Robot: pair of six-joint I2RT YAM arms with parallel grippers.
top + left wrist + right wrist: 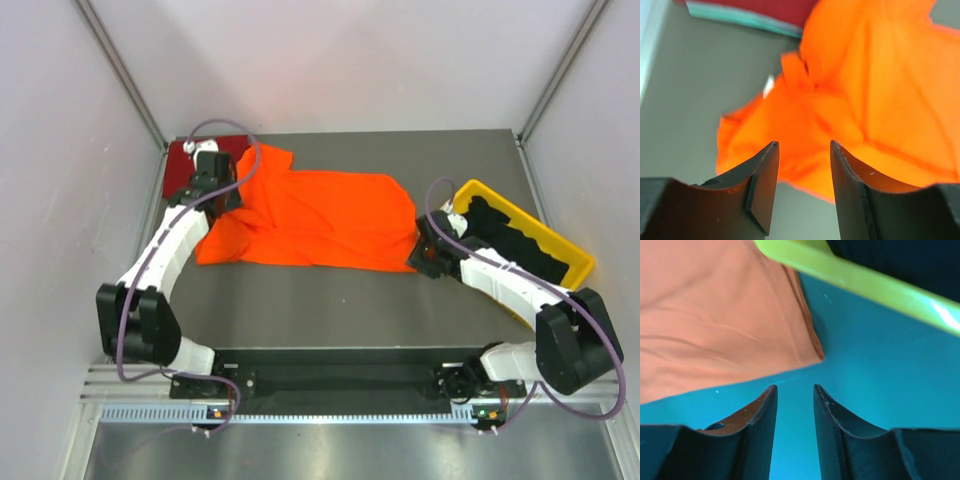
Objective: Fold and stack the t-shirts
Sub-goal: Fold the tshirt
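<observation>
The bright orange t-shirt (315, 218) lies spread across the middle of the table, collar end to the left. My left gripper (222, 200) hovers over its left sleeve and collar area (840, 115), jaws open with nothing between them. My right gripper (421, 256) sits just off the shirt's right hem corner (812, 347), jaws open over bare table. A dark red t-shirt (200, 156) lies folded at the back left, with a teal edge (735, 17) showing under it in the left wrist view. Black t-shirts (520, 245) fill the bin.
The yellow plastic bin (572, 255) stands at the right, its rim (865, 282) just beyond my right gripper. Pale walls close in the table on the left, back and right. The arms' base rail (340, 385) runs along the near edge.
</observation>
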